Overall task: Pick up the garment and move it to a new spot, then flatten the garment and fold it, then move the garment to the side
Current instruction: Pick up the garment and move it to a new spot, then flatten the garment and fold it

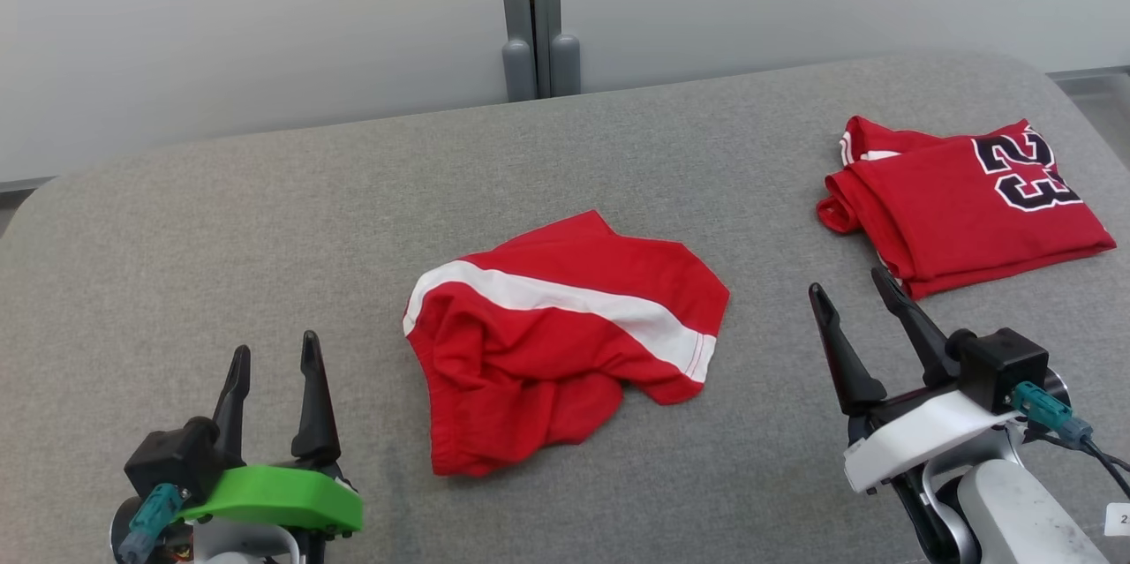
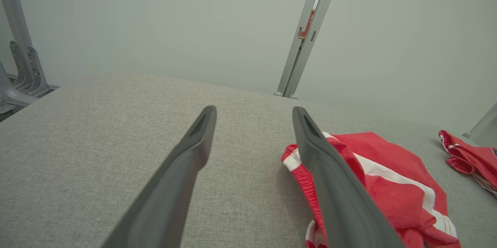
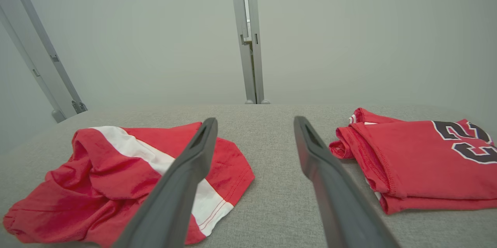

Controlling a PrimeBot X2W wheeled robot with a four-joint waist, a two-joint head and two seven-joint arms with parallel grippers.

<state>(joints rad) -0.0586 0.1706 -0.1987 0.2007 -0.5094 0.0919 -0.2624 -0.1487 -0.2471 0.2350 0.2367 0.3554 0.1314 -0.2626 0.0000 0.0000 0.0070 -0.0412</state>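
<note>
A crumpled red garment (image 1: 556, 334) with a white stripe lies in a loose heap at the middle of the grey table (image 1: 265, 220). In the left wrist view the garment (image 2: 388, 178) sits to the right of my fingers; in the right wrist view the garment (image 3: 116, 178) is at the lower left. My left gripper (image 1: 272, 354) hovers open near the table's front left, apart from the cloth, nothing between its fingers. My right gripper (image 1: 849, 282) stands open at the front right, also holding nothing.
A folded red jersey (image 1: 962, 202) with a black number lies at the table's far right, also seen as the jersey (image 3: 423, 162) in the right wrist view. A grey post (image 1: 534, 17) stands against the pale wall behind the table. Bare grey surface stretches to the left.
</note>
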